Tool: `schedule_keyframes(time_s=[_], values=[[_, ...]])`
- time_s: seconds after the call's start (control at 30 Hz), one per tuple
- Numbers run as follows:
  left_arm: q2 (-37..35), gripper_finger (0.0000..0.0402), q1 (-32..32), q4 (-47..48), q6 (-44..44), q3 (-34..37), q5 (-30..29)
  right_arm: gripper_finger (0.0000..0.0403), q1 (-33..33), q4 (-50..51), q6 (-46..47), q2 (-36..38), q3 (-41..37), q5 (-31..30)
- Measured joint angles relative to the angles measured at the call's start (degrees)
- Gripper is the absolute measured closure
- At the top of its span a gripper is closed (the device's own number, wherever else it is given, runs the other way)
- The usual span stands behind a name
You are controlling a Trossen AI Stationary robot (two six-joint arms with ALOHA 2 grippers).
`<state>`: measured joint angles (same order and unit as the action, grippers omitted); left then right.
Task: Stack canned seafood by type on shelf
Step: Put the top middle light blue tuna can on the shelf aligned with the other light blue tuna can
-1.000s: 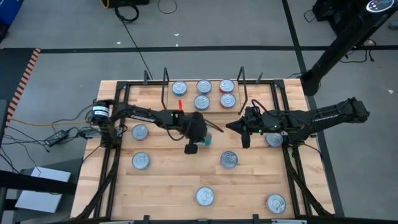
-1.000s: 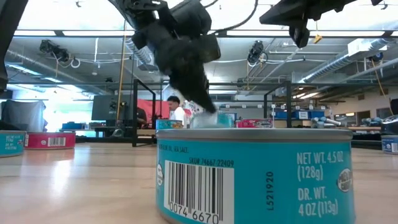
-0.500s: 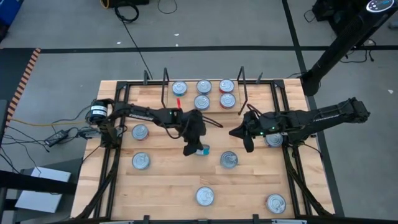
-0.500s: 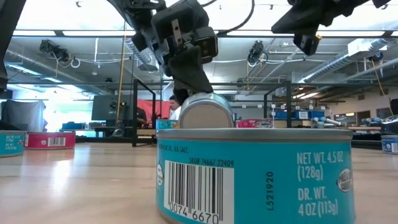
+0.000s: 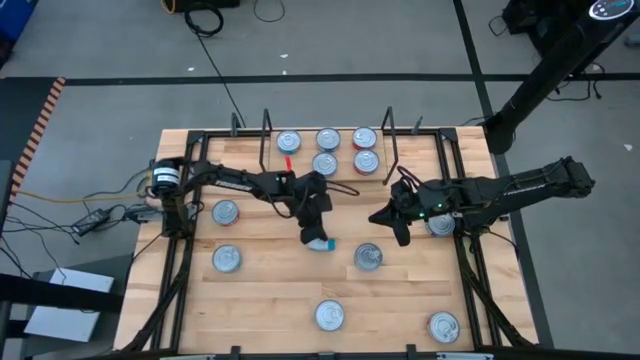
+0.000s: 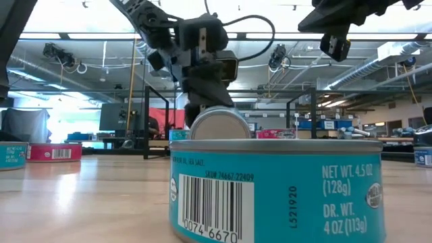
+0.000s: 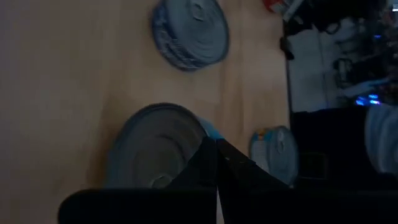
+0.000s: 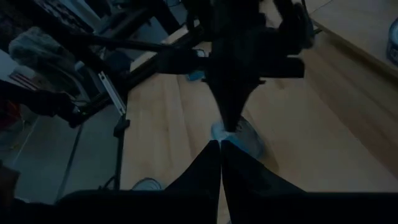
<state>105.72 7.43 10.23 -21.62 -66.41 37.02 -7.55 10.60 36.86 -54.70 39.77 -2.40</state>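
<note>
Five tins of canned seafood sit on the shelf (image 5: 300,153), a light board between wire uprights at the far edge. A blue-sided tin (image 5: 322,244) stands on its edge at the table's middle, its silver face (image 6: 219,125) turned to the near edge. My left gripper (image 5: 314,236) is shut and comes down onto this tin. My right gripper (image 5: 376,216) is shut, holds nothing, and hangs above the table to the right of the tin. More tins lie flat on the table. My left gripper meets the blue-sided tin's rim (image 7: 208,132) with its shut fingers (image 7: 231,167), slanting down from above and from the far side. The tin stands on its edge on the table, one flat face (image 7: 158,149) toward the wrist camera. Nothing is pinched between the fingers.
Loose tins (image 5: 440,225) lie at the left (image 5: 225,212) (image 5: 227,258), right of the middle (image 5: 368,257), near the front (image 5: 329,316) (image 5: 443,326), and under the right arm. Black frame rails (image 5: 180,260) run along the table's sides. The front tin fills the low view (image 6: 277,189).
My left gripper has rolled its wrist and shifted a little toward the near edge. The blue-sided tin, already tilted a second ago, now stands on its edge and has slid slightly nearer. My right gripper has turned a little in place.
</note>
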Motion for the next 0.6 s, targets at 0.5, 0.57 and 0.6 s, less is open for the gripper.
schedule_keyframes(time_s=[0.5, 0.57, 0.6], values=[[0.08, 0.0375, 2.57, -0.49, 0.61, 0.11, -2.82, 0.0378, 0.00, -1.86, 1.99, 0.17, 0.26, 0.66], [0.08, 0.0360, 2.34, -0.32, 1.72, 0.07, -3.29, 0.0378, 0.00, -1.89, 1.99, 0.17, 0.26, 0.64], [0.09, 0.0352, 2.24, 0.08, 2.26, -0.17, -4.04, 0.0378, 0.00, -1.89, 1.99, 0.17, 0.26, 0.64]])
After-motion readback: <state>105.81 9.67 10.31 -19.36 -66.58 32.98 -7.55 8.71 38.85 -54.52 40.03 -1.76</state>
